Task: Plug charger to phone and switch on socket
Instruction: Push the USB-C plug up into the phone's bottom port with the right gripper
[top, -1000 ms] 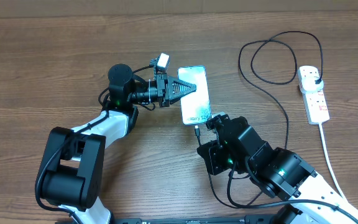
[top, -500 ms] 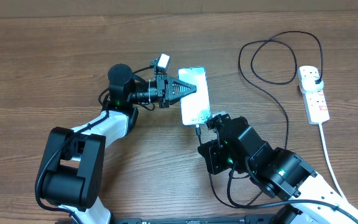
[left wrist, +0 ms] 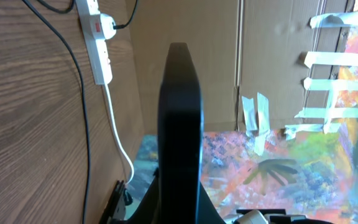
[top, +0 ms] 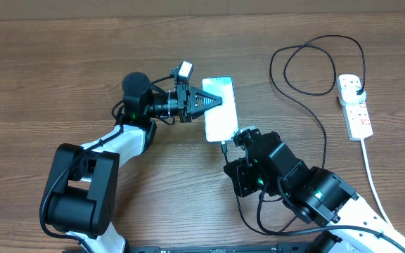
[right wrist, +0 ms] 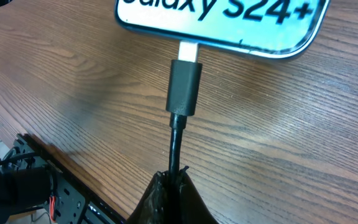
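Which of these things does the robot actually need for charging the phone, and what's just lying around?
Part of the job:
- phone, held in the left gripper
- charger, tip at the phone's port, cable pinched in the right gripper
- socket

Just around:
- cardboard wall
- white tape strips
- colourful painted sheet beyond the table

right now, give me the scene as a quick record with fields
phone: held up off the table by the left hand, screen up and lit
left hand: shut on the phone, one finger over the screen
charger: connector at the phone's bottom edge, metal tip partly showing
right hand: shut on the charger's cable just behind the connector
socket: far right, apart from both hands
plug: seated in the socket's far end
socket on or off: cannot tell
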{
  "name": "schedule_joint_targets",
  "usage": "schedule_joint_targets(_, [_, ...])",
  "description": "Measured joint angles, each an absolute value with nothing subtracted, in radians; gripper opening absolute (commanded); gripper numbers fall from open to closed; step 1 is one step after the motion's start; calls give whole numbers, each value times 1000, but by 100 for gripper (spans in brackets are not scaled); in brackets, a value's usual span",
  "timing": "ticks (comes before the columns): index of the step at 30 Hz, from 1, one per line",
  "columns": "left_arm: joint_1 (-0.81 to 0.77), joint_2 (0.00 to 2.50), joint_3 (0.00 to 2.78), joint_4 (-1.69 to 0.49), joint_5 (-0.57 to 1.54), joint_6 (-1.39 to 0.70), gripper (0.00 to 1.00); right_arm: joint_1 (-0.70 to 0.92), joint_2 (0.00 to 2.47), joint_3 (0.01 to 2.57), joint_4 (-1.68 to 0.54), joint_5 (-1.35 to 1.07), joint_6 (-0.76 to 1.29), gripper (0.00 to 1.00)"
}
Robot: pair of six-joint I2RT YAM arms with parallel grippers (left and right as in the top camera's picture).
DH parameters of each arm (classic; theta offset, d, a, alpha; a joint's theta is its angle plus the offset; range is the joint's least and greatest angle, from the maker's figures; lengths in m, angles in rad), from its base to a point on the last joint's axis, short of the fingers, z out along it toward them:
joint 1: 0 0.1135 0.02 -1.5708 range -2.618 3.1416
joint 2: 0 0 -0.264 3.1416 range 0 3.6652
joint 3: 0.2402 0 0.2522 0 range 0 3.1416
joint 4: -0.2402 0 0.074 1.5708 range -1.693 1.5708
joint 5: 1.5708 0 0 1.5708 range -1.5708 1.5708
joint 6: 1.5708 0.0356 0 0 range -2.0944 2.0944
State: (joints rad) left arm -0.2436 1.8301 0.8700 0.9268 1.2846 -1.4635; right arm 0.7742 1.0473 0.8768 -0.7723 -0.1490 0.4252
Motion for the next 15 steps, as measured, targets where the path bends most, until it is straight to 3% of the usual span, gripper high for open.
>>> schedule_joint_targets(15, [-244, 1830, 870, 934, 1297, -1464, 4, 774, 1047, 877, -768, -142, 425, 4])
